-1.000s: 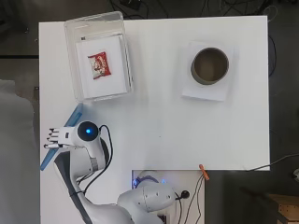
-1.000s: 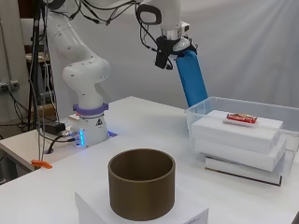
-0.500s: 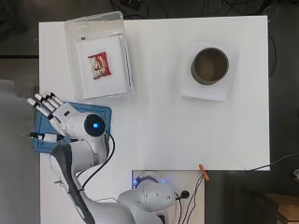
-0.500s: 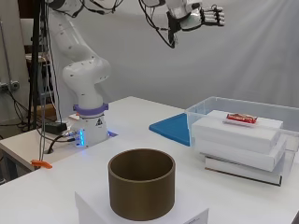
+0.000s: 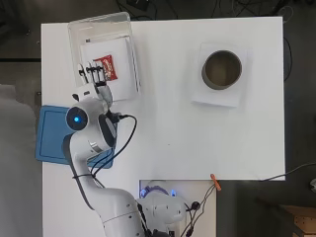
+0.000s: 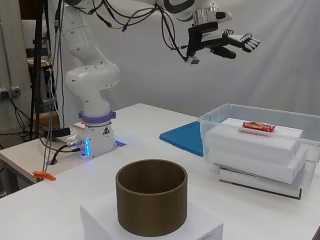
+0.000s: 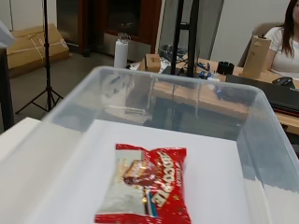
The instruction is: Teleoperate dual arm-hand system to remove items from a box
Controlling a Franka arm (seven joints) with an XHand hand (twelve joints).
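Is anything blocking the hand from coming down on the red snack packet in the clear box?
Nothing visible. The hand hovers open above the lidless clear plastic box. The red snack packet lies exposed on the stacked white boxes.

You have a clear plastic box (image 5: 101, 24) at the far left corner of the table, open at the top. Inside it white flat boxes (image 6: 252, 150) lie stacked, and the stack rises close to the box's rim. On the top one lies a red and white snack packet (image 5: 107, 68), flat and sealed. The blue lid (image 5: 52, 133) lies flat on the table, near the box, on the side toward the arm's base.
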